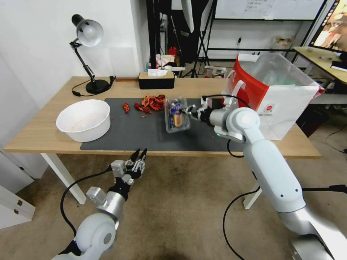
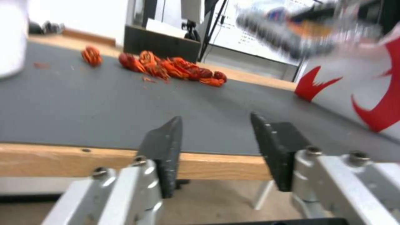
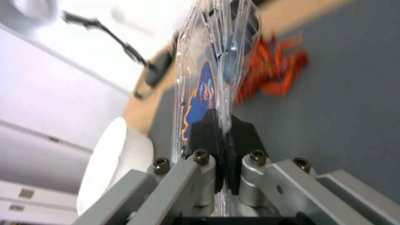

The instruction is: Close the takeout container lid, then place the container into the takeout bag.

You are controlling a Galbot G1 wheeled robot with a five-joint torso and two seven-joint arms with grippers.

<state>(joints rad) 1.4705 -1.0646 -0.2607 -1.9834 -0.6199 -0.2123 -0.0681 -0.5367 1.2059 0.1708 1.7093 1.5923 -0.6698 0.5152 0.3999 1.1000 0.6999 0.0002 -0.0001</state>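
Clamped on one edge of the container (image 1: pixel 176 115), the right gripper (image 1: pixel 190 111) has its two dark pads pressed together with only the thin clear plastic between them, as the right wrist view shows. It holds the box in the air above the dark mat (image 1: pixel 144 133), turned on its side so that the face with the coloured sticker looks toward the robot. The takeout container lid (image 3: pixel 199 78) seems to lie against the body, so the closing looks done, though whether it has really snapped shut cannot be told. The takeout bag (image 1: pixel 278 97) stands on the table's right end, just behind the right arm, with its mouth open upward and the clear liner rising above the rim. The left gripper (image 1: pixel 138 157) is held just in front of the front edge of the table, a little above its top, its fingers spread apart and holding nothing. The main risk is the small grip: the pads pinch only a flange, so a quick swing toward the bag could let the box slip or twist, or the lid could pop open. The box could also catch the liner or a handle and push the light bag over.
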